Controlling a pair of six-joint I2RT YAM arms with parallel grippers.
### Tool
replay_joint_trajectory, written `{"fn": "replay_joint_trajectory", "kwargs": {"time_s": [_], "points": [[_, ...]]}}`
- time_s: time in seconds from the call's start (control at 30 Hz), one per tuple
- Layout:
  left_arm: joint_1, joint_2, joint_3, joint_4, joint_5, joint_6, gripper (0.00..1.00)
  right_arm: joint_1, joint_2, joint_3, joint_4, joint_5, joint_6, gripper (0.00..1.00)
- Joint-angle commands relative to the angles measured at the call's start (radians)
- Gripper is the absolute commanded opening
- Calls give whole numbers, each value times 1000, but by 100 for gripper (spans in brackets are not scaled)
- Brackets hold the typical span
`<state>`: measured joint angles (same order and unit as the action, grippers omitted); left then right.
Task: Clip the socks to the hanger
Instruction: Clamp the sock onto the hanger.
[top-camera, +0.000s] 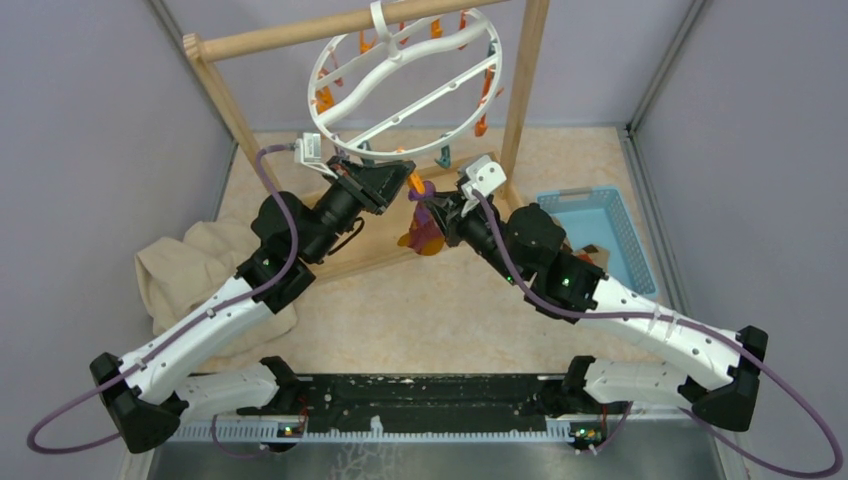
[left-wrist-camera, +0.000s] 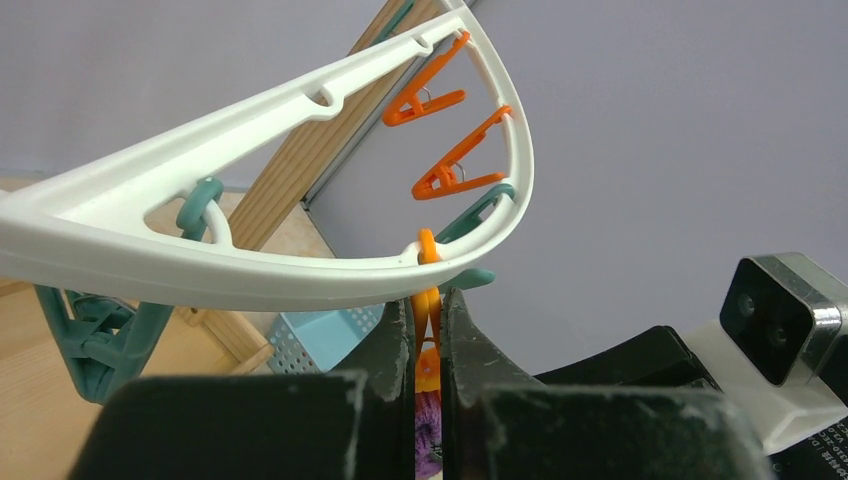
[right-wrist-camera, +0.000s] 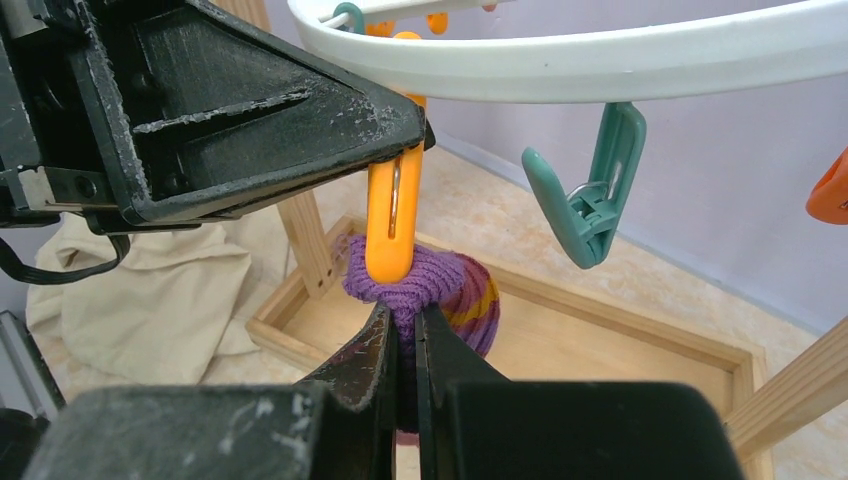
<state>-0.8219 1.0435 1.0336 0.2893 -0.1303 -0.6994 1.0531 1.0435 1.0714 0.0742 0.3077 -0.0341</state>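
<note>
Purple sock at the clip

I see the fuzzy purple sock (right-wrist-camera: 450, 285), orange-striped, bunched against the orange clip (right-wrist-camera: 390, 225) under the hanger (right-wrist-camera: 600, 62). My right gripper (right-wrist-camera: 403, 325) pinches the sock; my left gripper (left-wrist-camera: 427, 305) squeezes the clip.

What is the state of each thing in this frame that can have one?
Left gripper: shut on orange plastic clip.
Right gripper: shut on maroon-purple sock, cuff raised to that clip's tip.
Orange plastic clip: pinched at its handles; bite on the sock unclear.
White round plastic hanger: hung from wooden rod, tilted.
Teal plastic clip: closed, empty.
Beige cloth: crumpled.
</note>
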Motion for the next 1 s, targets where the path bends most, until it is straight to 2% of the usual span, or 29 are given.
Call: {"fn": "replay_joint_trajectory", "kwargs": {"time_s": [0.0,0.1,0.3,0.47,0.53,0.8,0.83,0.9,0.97], "points": [[-16,13,-20,-69,94,-19,0,8,-26,23,72,-21,-15,0],[-16,11,-18,-69,94,-20,0,9,2,30,77,-26,-20,0],[-15,-9,-19,-89,68,-18,14,9,25,34,99,-36,-25,0],[-16,-12,-20,-93,57,-18,40,9,22,45,101,-31,-32,0],[-16,-10,-20,-93,62,-18,46,8,19,46,99,-26,-36,0],[-17,-10,-20,-90,69,-17,50,8,19,49,104,-6,-52,1],[-16,-11,-20,-90,69,-17,51,8,19,48,107,-2,-52,12],[-16,-16,-20,-94,68,-12,51,9,21,46,113,1,-53,40],[-15,-19,-20,-102,64,-9,52,9,21,41,120,3,-57,56]]}}
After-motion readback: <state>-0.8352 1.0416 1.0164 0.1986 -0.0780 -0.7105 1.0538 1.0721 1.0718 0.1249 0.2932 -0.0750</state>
